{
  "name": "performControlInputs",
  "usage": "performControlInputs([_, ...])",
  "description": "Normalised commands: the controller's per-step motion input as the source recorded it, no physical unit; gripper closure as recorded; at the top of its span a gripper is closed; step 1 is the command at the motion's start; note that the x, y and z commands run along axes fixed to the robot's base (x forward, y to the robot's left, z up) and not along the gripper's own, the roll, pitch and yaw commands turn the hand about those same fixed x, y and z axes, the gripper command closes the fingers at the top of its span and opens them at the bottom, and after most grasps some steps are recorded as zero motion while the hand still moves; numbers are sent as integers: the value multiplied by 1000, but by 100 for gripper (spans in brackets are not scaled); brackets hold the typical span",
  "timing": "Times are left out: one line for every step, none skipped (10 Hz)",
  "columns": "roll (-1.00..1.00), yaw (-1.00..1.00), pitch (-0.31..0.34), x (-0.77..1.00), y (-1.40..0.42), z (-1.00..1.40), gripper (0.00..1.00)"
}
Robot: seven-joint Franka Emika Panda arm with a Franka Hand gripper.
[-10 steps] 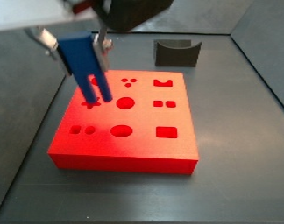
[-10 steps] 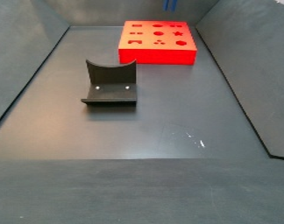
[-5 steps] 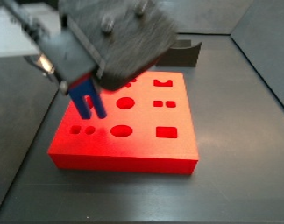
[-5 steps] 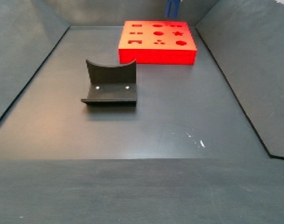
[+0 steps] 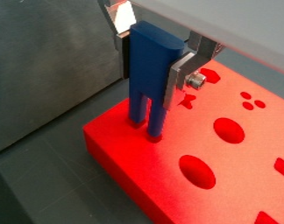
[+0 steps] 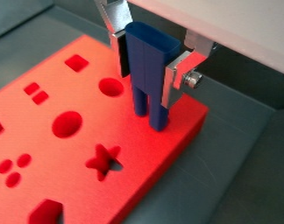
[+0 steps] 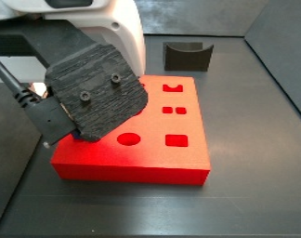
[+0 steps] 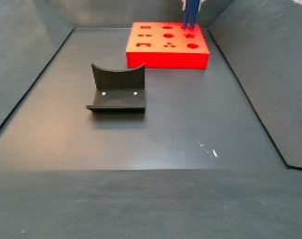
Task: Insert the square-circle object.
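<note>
The square-circle object (image 5: 151, 74) is a bright blue block with two prongs. It hangs upright between the silver fingers of my gripper (image 5: 152, 70), which is shut on its upper part. Both wrist views show this; in the other the gripper (image 6: 149, 66) holds the object (image 6: 147, 74) the same way. The prong tips meet the top of the red board (image 5: 124, 144) close to one corner. I cannot tell whether they have gone into holes. In a side view the gripper's dark body (image 7: 98, 88) hides the object. In a side view the object (image 8: 191, 11) stands over the board's far right corner.
The red board (image 7: 135, 169) with several shaped holes lies on the dark floor and also shows at the back (image 8: 166, 62). The dark grey block with a curved notch (image 7: 187, 56) stands apart from it, nearer the middle of the floor (image 8: 116, 89). Dark walls enclose the floor.
The arm has come down over the board's near left corner and now covers the blue object in a side view. The object has dropped into the top edge of a side view.
</note>
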Motion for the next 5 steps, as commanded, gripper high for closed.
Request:
performControlInputs([17, 0, 0, -66, -171, -377, 100])
performControlInputs([7, 0, 6, 0, -137, -331, 100])
performControlInputs([80, 0, 14, 154, -60, -417, 100])
performControlInputs([169, 0, 40, 246, 74, -509, 100])
performControlInputs([127, 0, 49, 114, 154, -403, 100])
